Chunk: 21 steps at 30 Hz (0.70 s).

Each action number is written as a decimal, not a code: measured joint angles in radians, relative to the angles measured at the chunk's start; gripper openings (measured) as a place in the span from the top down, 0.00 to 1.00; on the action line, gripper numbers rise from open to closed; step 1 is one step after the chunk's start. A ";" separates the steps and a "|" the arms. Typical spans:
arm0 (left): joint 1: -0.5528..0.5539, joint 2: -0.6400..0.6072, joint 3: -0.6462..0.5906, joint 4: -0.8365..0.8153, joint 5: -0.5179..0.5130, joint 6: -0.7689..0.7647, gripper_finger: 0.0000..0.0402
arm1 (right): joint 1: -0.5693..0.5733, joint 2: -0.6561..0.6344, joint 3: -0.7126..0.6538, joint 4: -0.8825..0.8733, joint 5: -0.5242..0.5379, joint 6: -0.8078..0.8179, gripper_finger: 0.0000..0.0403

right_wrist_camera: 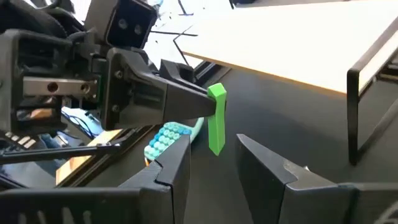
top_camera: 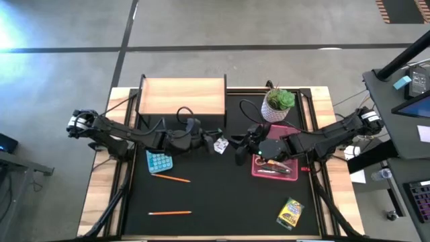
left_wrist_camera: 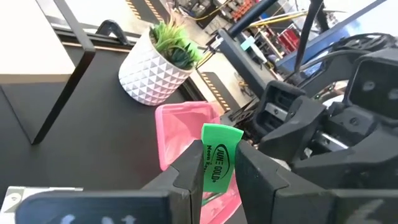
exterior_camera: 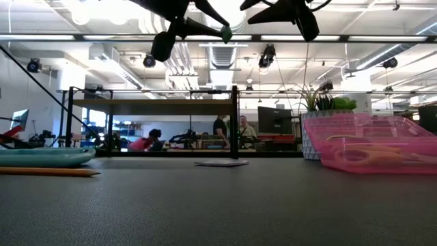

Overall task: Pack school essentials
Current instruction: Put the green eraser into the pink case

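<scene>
Aloft | left jaws [left_wrist_camera: 214,171] clamp green eraser [left_wrist_camera: 217,158] | right jaws [right_wrist_camera: 214,165] spread beside it

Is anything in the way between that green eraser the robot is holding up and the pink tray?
Nothing lies on the table between them. The left gripper holds the green eraser in the air, and only the open right gripper, facing it, hangs between it and the pink tray.

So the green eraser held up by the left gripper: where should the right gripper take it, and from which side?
The free lower half. The left gripper pinches the green eraser by its upper end, upright, its lower end hanging clear. The right gripper, open, faces it end-on, so closing across the flat faces from opposite probably works.
</scene>
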<state>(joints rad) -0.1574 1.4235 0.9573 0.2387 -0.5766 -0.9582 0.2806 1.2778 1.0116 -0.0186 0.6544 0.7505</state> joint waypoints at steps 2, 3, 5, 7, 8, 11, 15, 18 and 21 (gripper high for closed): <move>0.001 0.000 0.000 0.013 0.000 0.001 0.85 | 0.000 0.000 0.000 0.002 0.000 -0.011 0.71; 0.001 0.000 0.000 0.015 0.000 0.001 0.85 | -0.003 0.000 0.000 0.002 0.000 -0.011 0.71; 0.001 0.000 0.000 0.023 0.000 0.001 0.85 | -0.008 0.000 0.000 0.002 0.000 -0.011 0.71; 0.001 0.000 0.000 0.031 0.000 0.001 0.85 | -0.013 0.004 0.000 0.003 0.001 -0.007 0.71; 0.000 0.000 0.000 0.034 0.000 0.001 0.85 | -0.015 0.009 0.000 0.008 0.002 -0.007 0.71; 0.000 0.000 0.000 0.036 0.000 0.001 0.85 | -0.015 0.030 0.000 0.018 0.000 -0.021 0.71; 0.000 0.000 0.000 0.041 -0.001 0.002 0.85 | -0.015 0.077 0.001 0.076 -0.008 -0.101 0.72; 0.000 0.000 0.000 0.039 -0.001 0.002 0.85 | -0.015 0.104 0.027 0.074 0.010 -0.156 0.72; 0.000 0.000 0.000 0.039 -0.005 0.002 0.85 | -0.016 0.124 0.063 0.076 0.028 -0.223 0.69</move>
<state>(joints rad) -0.1570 1.4235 0.9569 0.2775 -0.5818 -0.9562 0.2642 1.4022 1.0750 0.0570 0.6824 0.5271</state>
